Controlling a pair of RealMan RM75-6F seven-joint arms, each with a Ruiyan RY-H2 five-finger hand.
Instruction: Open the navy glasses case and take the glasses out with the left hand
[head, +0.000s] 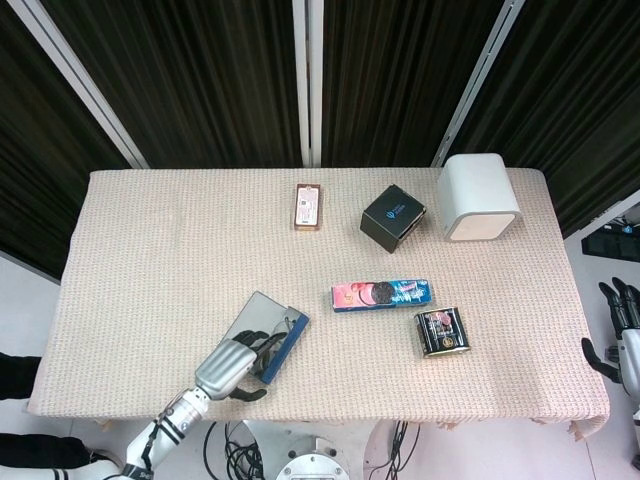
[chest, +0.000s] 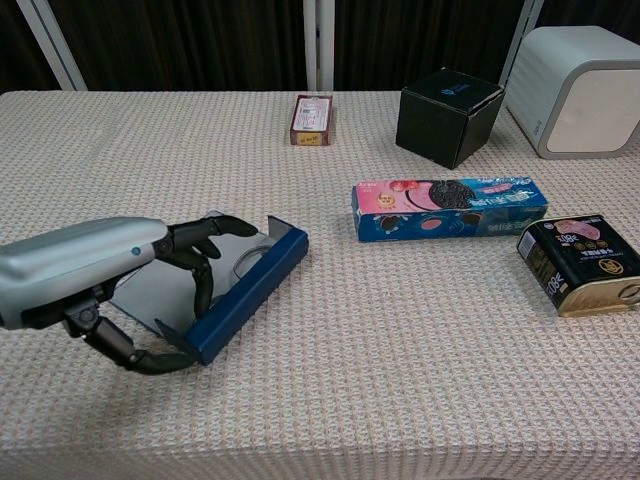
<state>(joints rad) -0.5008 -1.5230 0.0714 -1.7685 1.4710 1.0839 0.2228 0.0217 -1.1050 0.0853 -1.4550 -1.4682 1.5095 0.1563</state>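
Observation:
The navy glasses case (chest: 247, 290) (head: 272, 338) lies open near the table's front left, turned diagonally with its grey lid flat beside it. Part of the glasses (chest: 252, 262) shows inside at the far end. My left hand (chest: 95, 275) (head: 232, 369) is at the near end of the case. Its fingers (chest: 200, 262) curl down into the case over the glasses, and its thumb presses the near end wall from outside. What lies under the fingers is hidden. My right hand (head: 622, 325) hangs off the table's right edge, fingers spread, holding nothing.
A cookie box (chest: 448, 207) lies right of the case, with a black tin (chest: 580, 262) nearer the front right. A black cube box (chest: 448, 115), a white appliance (chest: 580, 90) and a small brown box (chest: 311, 119) stand at the back.

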